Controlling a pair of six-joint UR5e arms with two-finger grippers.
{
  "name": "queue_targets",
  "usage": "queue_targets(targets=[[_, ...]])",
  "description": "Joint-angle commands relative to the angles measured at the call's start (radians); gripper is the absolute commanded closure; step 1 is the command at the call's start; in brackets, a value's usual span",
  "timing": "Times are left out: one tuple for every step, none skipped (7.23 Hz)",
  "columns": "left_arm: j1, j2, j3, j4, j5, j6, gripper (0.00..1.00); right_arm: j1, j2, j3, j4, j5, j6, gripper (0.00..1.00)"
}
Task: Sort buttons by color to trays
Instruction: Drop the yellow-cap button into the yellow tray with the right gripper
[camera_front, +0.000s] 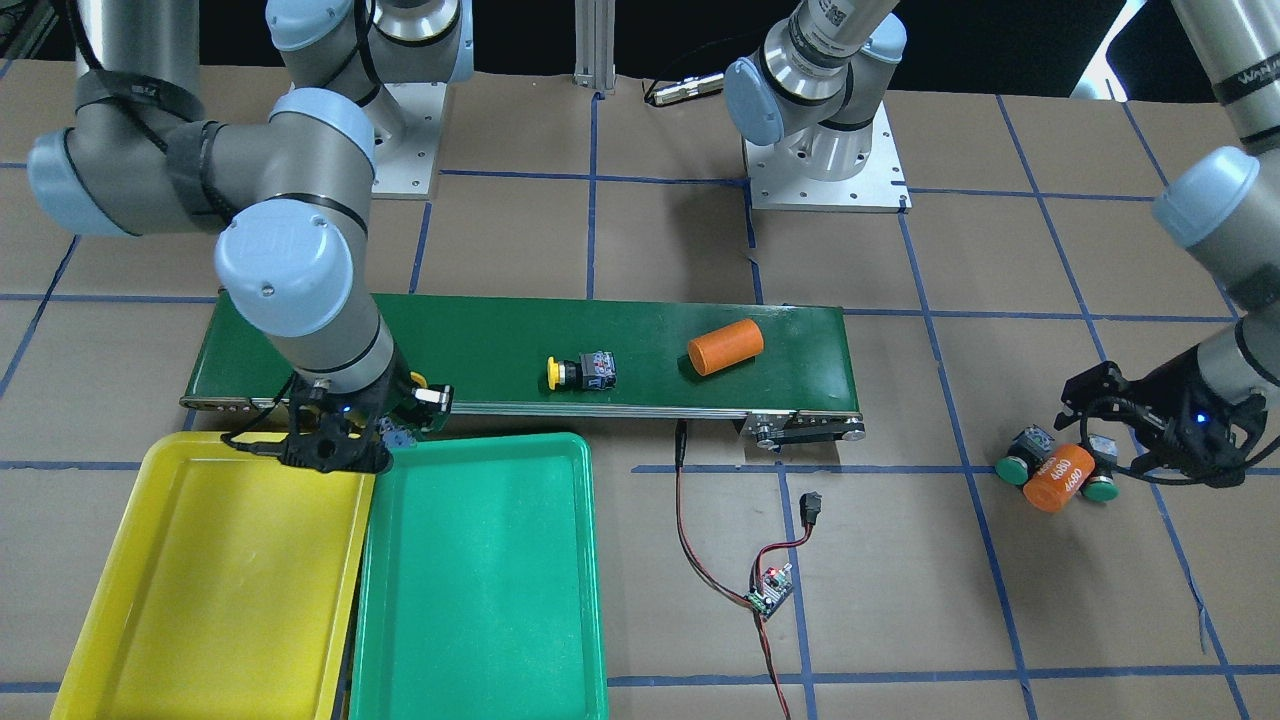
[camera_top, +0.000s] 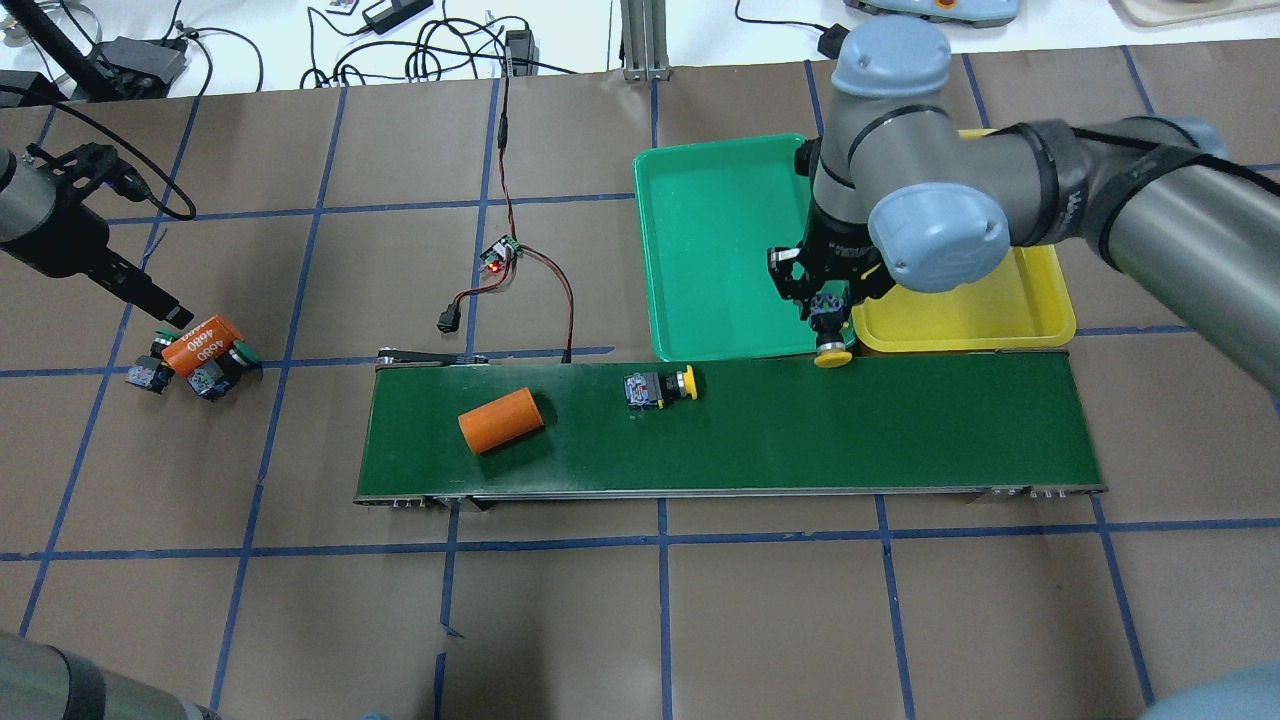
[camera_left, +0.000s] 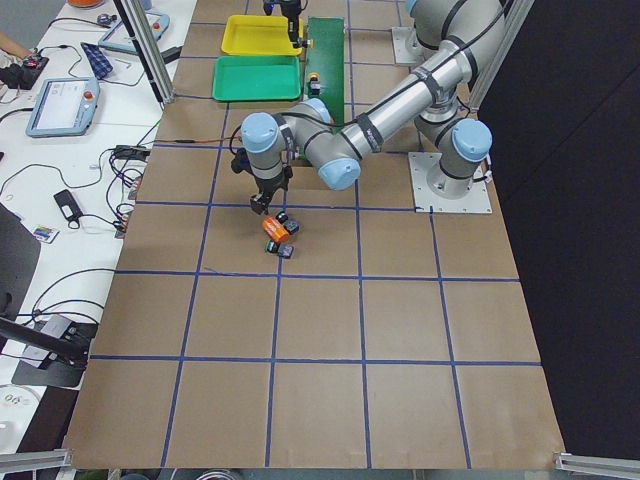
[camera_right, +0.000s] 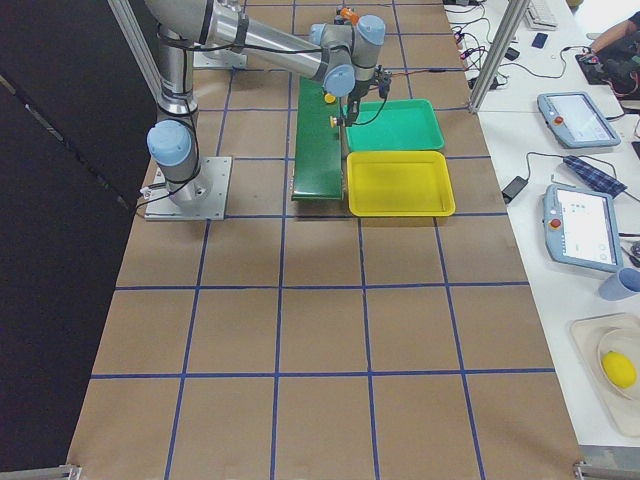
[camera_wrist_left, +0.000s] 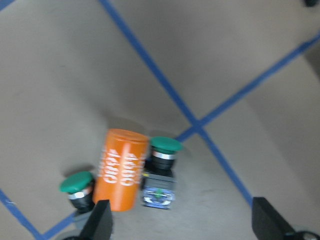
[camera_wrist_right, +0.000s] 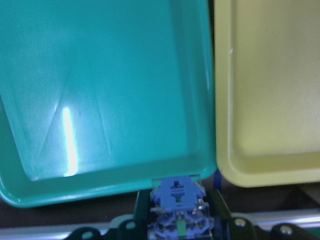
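My right gripper (camera_top: 828, 322) is shut on a yellow-capped button (camera_top: 833, 356) and holds it over the conveyor's far edge, where the green tray (camera_top: 700, 240) and the yellow tray (camera_top: 1000, 322) meet. The right wrist view shows the button's blue body (camera_wrist_right: 176, 202) between the fingers. A second yellow button (camera_top: 660, 388) lies on its side on the belt. My left gripper (camera_wrist_left: 182, 225) is open just above two green buttons (camera_wrist_left: 77, 185) (camera_wrist_left: 162, 150), which lie on the table on either side of an orange cylinder (camera_wrist_left: 121, 167).
The long dark-green conveyor (camera_top: 900, 430) lies across the table, with another orange cylinder (camera_top: 500, 420) on its left part. A small circuit board with red and black wires (camera_top: 502, 255) lies beyond the belt. Both trays hold nothing.
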Motion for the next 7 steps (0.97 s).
queue_targets(targets=[[0.002,-0.093,0.022,0.016,-0.002,0.0,0.0,-0.092,0.182,-0.268,-0.019,-0.029,-0.057,1.0],[0.002,-0.118,0.031,0.018,-0.001,0.0,0.0,-0.135,0.235,-0.313,-0.032,-0.023,-0.106,1.0],[0.003,-0.132,0.037,0.018,-0.001,0.003,0.0,-0.154,0.266,-0.312,-0.083,-0.028,-0.114,1.0],[0.003,-0.144,0.023,0.023,-0.001,0.015,0.09,-0.155,0.272,-0.311,-0.087,-0.014,-0.13,0.17],[0.005,-0.152,0.029,0.027,-0.001,0.031,0.28,-0.16,0.249,-0.309,-0.067,-0.018,-0.129,0.0],[0.006,-0.159,0.046,0.027,0.001,0.061,0.58,-0.158,0.199,-0.297,0.05,-0.016,-0.129,0.0],[0.007,-0.156,0.049,0.03,0.002,0.065,1.0,-0.146,0.123,-0.288,0.168,-0.011,-0.112,0.0]])
